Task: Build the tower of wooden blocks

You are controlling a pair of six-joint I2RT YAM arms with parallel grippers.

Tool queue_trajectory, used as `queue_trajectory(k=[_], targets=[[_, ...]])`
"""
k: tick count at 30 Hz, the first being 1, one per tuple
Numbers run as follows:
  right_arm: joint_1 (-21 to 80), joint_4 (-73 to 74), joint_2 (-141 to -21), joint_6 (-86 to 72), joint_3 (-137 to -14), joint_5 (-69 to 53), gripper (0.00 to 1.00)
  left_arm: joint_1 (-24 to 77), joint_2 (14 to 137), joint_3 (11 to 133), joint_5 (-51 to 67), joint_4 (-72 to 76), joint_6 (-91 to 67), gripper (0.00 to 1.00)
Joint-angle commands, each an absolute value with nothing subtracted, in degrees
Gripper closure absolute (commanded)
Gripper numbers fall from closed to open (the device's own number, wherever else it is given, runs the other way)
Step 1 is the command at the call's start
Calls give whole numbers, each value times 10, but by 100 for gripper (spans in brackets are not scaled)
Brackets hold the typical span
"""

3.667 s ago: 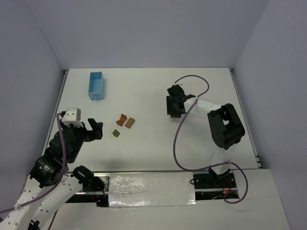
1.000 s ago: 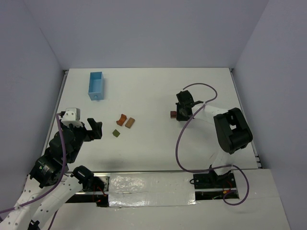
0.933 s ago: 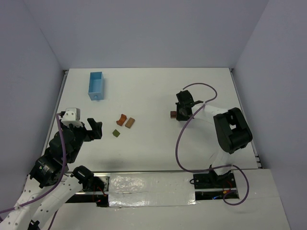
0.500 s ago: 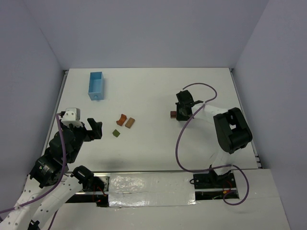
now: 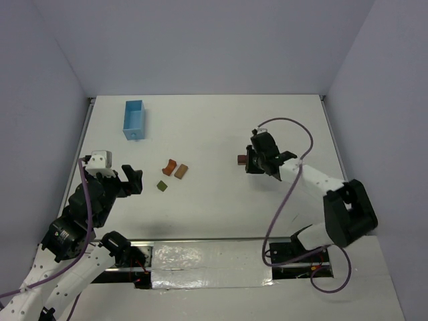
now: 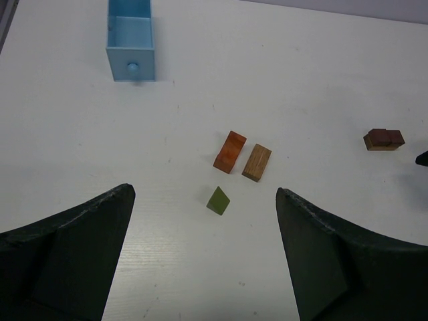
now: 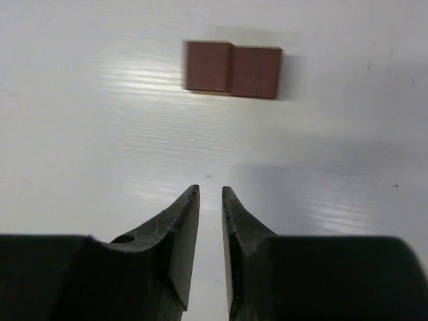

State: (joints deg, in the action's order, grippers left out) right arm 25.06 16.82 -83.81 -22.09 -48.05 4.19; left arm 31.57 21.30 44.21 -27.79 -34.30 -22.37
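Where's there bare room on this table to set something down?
Free: between the tan block and the dark brown block, and the far side right of the light blue box. Crowded: around the orange arch, tan block and green piece, and beside the right gripper.

No writing, label, brand, number or sign is legible on anything in view.

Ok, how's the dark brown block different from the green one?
The dark brown block looks like two squares joined side by side; the green block is a single diamond-turned piece. The brown one lies just ahead of the right gripper; the green one sits close to the orange block and tan block. The green one lies loose on the table; the brown one sits on a lighter brown block.
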Motion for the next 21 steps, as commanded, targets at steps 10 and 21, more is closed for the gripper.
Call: queue_trajectory(k=[10, 21], targets=[[442, 60, -919, -100, -623, -42, 0, 315, 217, 444, -294, -328, -221, 1], [496, 173, -1157, 12, -887, -31, 0, 316, 228, 445, -294, -328, -219, 1]])
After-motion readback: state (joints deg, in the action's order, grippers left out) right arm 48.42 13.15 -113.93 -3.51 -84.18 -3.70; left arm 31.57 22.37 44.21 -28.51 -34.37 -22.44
